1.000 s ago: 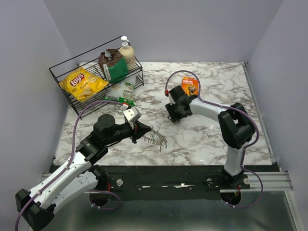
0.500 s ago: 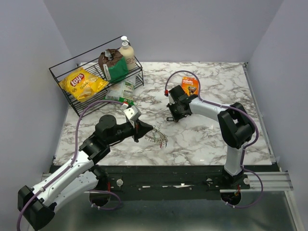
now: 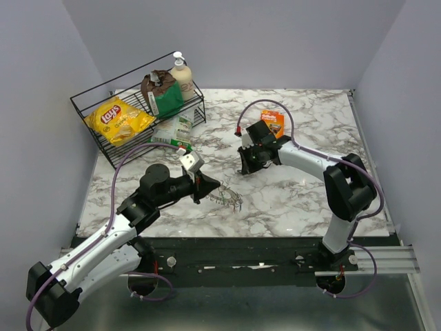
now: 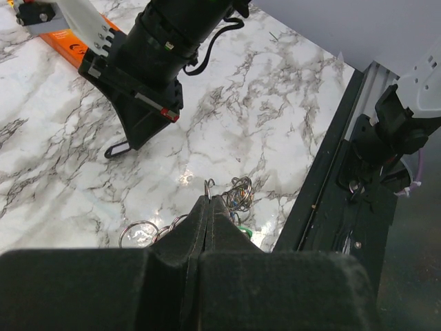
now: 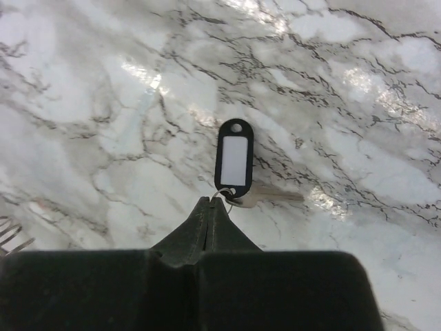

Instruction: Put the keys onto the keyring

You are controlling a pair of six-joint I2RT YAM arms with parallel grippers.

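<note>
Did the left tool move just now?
No. The left tool stayed about where it was, still holding the keyring.

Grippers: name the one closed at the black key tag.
The right gripper, shut on the ring of the black plastic key tag; the left gripper grips the silver metal keyring.
</note>
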